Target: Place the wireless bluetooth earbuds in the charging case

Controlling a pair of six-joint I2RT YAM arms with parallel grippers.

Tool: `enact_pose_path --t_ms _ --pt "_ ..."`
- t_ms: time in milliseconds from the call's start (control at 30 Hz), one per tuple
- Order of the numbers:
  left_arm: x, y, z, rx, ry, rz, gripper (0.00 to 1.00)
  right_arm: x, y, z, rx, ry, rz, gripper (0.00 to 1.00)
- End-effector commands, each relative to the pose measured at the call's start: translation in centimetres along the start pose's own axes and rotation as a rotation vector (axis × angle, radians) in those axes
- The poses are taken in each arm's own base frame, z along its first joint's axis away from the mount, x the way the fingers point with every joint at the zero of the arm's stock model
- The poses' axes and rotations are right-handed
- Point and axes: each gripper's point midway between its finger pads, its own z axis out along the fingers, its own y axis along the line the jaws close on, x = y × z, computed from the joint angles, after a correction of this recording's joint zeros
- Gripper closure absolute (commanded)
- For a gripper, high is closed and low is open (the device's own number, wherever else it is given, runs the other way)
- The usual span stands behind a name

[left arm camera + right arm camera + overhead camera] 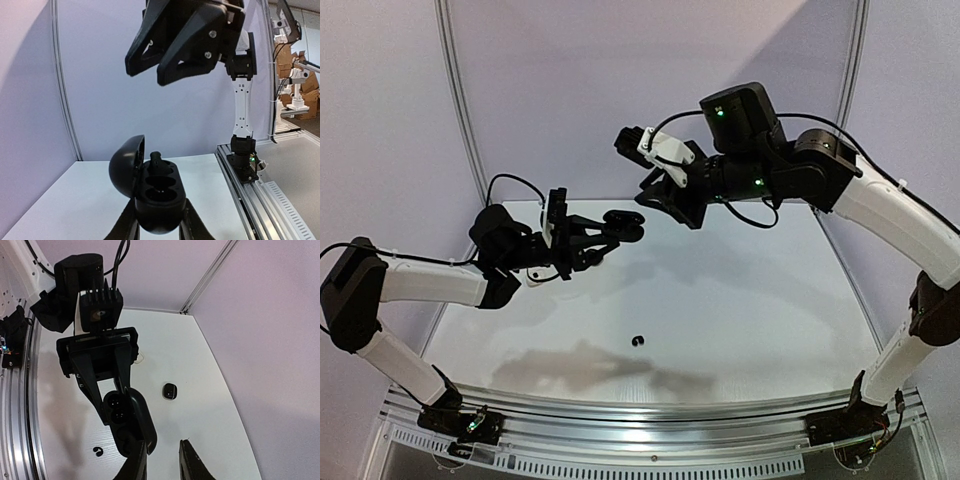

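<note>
Earbud [156, 159] seemingly in case [161, 212], beneath right hand [148, 72]

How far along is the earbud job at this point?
Done: the case is open and one earbud stands in its far socket. In hand: the left claw grips the case; the right claw hangs open above it. Left: the near socket looks empty; a loose earbud lies on the table.

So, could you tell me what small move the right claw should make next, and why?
Probably lift the right claw away and towards the loose black earbud on the table. The claw hangs open and empty above the open charging case, held by the left claw; a second earbud already stands in its far slot, and the near slot looks vacant.
</note>
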Motion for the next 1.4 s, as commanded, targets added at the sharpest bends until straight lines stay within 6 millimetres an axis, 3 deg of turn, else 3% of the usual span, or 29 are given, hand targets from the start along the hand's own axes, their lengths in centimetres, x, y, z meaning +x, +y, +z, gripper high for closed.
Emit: enact_pose_path --t_ms 0,233,433,700,767,867,1167,1367 --pt "-1.6 -0.3 0.0 0.013 -0.034 0.029 1.0 -0.9 -0.4 -1.5 0.005 -0.054 0.049 0.77" --pt "-1.7 0.2 -0.1 -0.015 -0.04 -0.041 1.0 -2.0 -1.1 -2.8 -0.022 -0.14 0.15 0.75" --pt "-2.1 0.4 -0.4 -0.031 -0.059 -0.104 1.0 -1.8 -3.9 -4.7 -0.002 -0.238 0.332 0.7" --pt "-2.4 -0.2 -0.5 0.004 -0.065 -0.035 1.0 -1.3 -1.1 -4.3 -0.163 -0.275 0.372 0.7" --pt "-2.6 -0.5 -0.5 0.02 -0.073 -0.04 1.0 -1.2 -1.3 -4.8 -0.197 -0.319 0.405 0.68" --pt "-3.0 -0.8 -0.6 0.039 -0.084 -0.053 1.0 0.0 -2.3 -5.1 -0.212 -0.332 0.534 0.64" --pt "-4.7 -0.3 -1.0 0.007 -0.128 -0.124 1.0 3.3 -2.7 -3.7 -0.134 -0.263 0.65 0.38" --pt "-5.7 0.6 -1.9 -0.051 -0.138 -0.124 1.0 9.7 -4.0 -0.3 0.056 -0.013 0.781 0.32"
